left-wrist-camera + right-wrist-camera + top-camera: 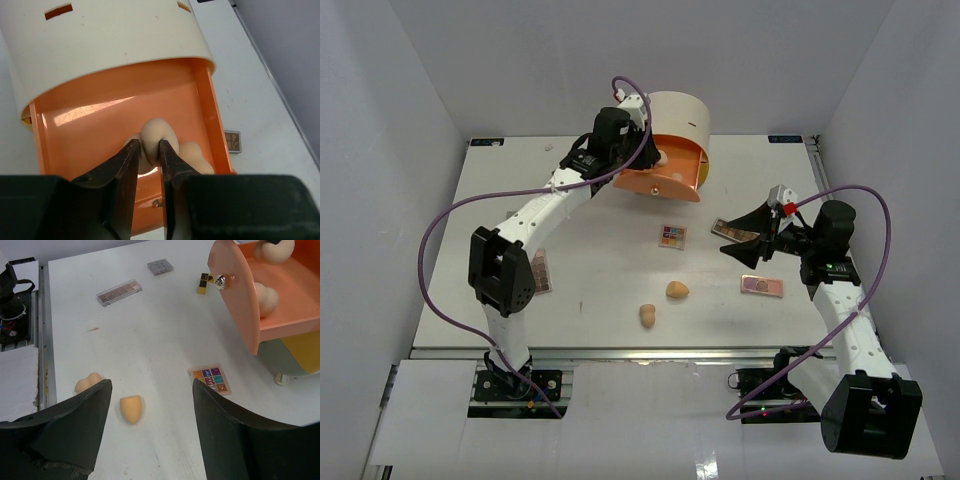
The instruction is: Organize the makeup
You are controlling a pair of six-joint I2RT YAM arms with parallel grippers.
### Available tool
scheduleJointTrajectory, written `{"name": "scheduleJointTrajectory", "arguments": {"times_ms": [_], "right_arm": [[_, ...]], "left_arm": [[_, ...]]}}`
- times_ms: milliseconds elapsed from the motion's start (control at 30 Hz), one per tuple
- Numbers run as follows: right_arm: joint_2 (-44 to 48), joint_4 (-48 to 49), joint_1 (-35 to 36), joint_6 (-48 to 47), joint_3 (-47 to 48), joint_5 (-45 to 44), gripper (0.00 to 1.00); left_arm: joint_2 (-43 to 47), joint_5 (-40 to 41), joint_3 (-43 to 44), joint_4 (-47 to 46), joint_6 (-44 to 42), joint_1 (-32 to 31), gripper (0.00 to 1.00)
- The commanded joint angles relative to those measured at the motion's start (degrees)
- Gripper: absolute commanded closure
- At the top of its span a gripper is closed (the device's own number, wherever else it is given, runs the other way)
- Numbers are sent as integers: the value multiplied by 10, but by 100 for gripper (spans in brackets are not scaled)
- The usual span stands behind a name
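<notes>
My left gripper [149,150] reaches into the pulled-out orange drawer [100,125] and is shut on a tan sponge [156,131], which bulges above the fingers. Another tan sponge [192,152] lies in the drawer beside it. In the top view the left gripper [655,160] is over the drawer [660,185]. My right gripper [752,232] hovers open above the table, holding nothing. Between its fingers in the right wrist view lies an orange sponge [131,409]; a colourful palette [211,378] is partly behind the right finger and a tan sponge [87,382] partly behind the left finger.
The cream cylindrical drawer unit [678,118] stands at the back. On the table lie two sponges [677,290] [648,316], a pink palette [762,285], a palette [540,270] by the left arm, a long palette [119,292], a small grey palette [160,266] and a black-and-gold lipstick [203,283].
</notes>
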State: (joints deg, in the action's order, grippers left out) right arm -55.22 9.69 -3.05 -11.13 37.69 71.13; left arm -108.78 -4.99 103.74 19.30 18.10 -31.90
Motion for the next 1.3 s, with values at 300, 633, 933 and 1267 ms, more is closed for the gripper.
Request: {"name": "scheduleJointTrajectory", "arguments": {"times_ms": [300,633,933,1267], "right_arm": [[-15,-30,-3,-63,7,39,26],[-33,-275,162,-337,65,-149,23],[-149,-323,363,-415,90,-403,20],[-260,-319,416,-398,108,-487,29]], "left_arm": [[44,6,31,-4,-9,-2,16],[168,-9,-49,-3,-51,-2,7],[447,-11,-336,-42,-49,3,2],[678,-28,-594,-29,49,5,2]]}}
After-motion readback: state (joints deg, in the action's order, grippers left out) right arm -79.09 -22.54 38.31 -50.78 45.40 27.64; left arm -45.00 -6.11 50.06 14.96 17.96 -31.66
